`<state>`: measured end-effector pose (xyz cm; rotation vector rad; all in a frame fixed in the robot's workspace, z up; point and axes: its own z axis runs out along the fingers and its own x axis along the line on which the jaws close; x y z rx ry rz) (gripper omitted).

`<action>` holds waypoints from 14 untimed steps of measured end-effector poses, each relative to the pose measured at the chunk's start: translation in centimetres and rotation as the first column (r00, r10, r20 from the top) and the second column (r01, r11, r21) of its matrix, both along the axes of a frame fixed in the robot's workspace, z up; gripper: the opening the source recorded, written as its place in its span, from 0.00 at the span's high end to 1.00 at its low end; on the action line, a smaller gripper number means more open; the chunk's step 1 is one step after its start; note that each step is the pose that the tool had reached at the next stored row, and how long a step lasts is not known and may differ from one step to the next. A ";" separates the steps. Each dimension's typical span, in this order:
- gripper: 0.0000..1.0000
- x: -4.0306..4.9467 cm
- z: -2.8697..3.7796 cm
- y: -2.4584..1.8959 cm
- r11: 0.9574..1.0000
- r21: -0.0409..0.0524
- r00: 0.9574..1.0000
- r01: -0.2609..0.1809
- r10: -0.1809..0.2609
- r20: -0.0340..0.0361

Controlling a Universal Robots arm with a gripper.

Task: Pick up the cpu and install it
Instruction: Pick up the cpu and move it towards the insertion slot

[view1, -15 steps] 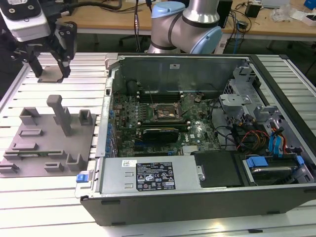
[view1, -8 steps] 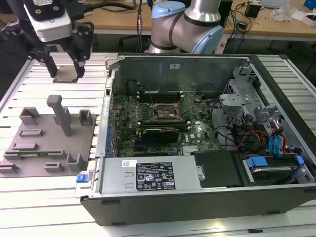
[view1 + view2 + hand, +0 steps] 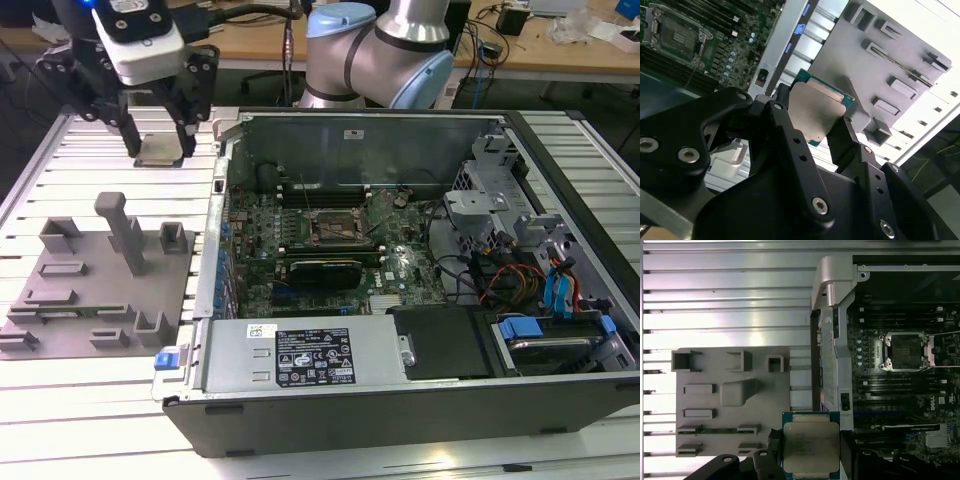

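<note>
Ribbed silver table [image 3: 100, 410] of long metal slats, laid side by side. Lying flat on it, at the exterior view's left, a grey moulded tray [image 3: 95, 262] with upright posts and slots. Just beside that, toward the exterior view's right, an open computer case [image 3: 380, 420] resting on its side, with a narrow strip of slats bare between the two

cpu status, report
Pincer shut on cpu, gripped by its edges. Cpu in the air, clear of grey tray, outside the case. Socket looks empty, nothing seen across it.
</note>
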<state>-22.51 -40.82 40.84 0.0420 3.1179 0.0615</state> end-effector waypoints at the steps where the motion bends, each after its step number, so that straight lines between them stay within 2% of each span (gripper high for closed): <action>1: 0.45 0.23 0.00 0.00 1.000 0.000 1.000 0.000 0.000 0.000; 10: 0.45 3.15 0.00 0.00 1.000 0.000 1.000 0.000 0.000 0.000; 14: 0.45 4.91 0.00 0.00 1.000 0.000 1.000 0.000 0.000 0.000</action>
